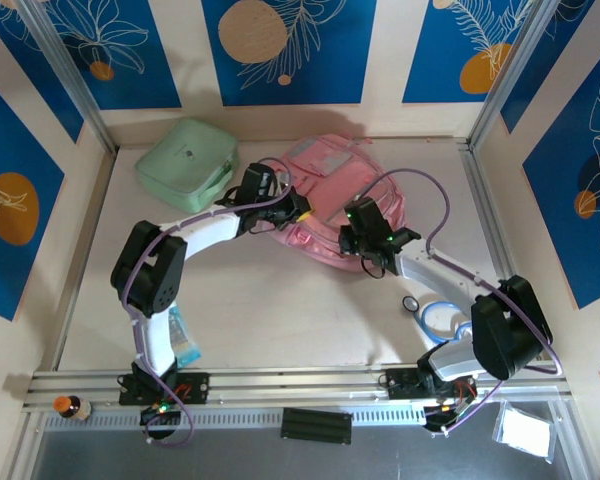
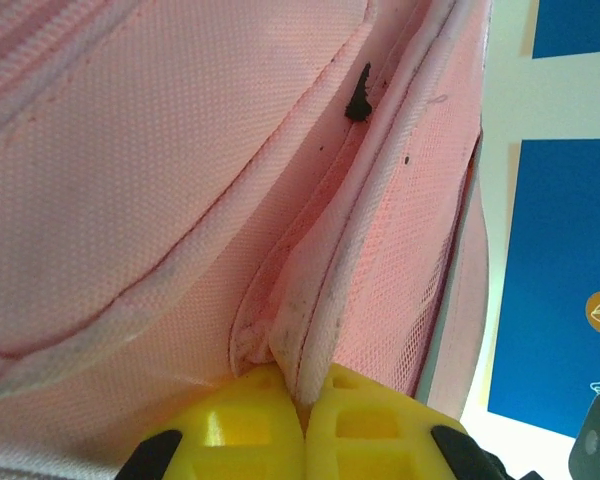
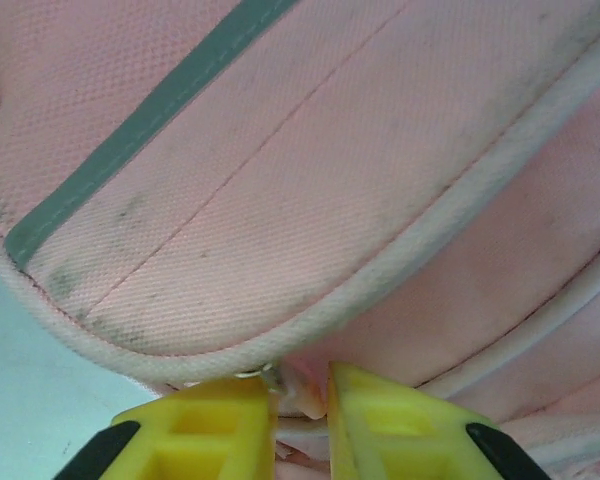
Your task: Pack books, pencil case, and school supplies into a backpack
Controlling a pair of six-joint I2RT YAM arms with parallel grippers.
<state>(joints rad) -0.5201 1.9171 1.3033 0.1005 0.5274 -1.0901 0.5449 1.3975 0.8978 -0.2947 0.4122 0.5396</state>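
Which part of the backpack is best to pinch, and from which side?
The corded rim of the backpack: it stands proud of the flat cloth, so a narrow tool can close across it. Come from the near side, probably, where the left tool is shut on such a ridge.

Large soft pink fabric backpack (image 1: 320,168) lies slumped flat at 12 o'clock in the top view, pale piping, grey stripe, pockets upward

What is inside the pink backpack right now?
Only outer pink fabric and piped seams show on the backpack. The left gripper and right gripper each pinch a bit of it. Whatever is inside is covered by the fabric.
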